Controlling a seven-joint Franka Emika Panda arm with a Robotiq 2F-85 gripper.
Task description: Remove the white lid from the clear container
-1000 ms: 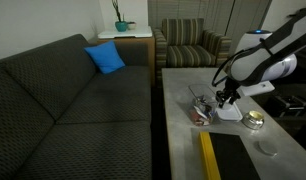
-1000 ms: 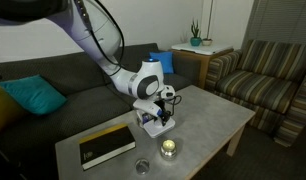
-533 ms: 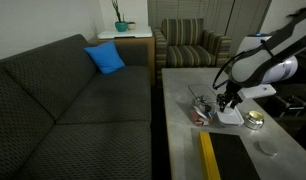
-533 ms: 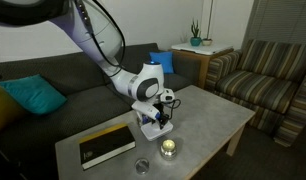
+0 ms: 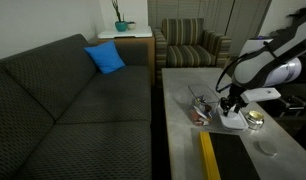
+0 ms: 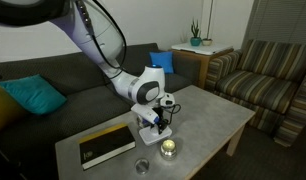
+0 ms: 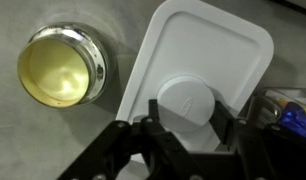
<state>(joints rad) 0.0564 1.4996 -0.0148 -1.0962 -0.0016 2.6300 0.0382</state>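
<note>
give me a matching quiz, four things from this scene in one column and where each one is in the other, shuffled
1. white lid
2. round jar
3. blue cushion
4. plant

a. on the sofa
b. on the side table
c. right below the gripper
d. yellowish, right beside the lid

Pairs: 1-c, 2-d, 3-a, 4-b
</note>
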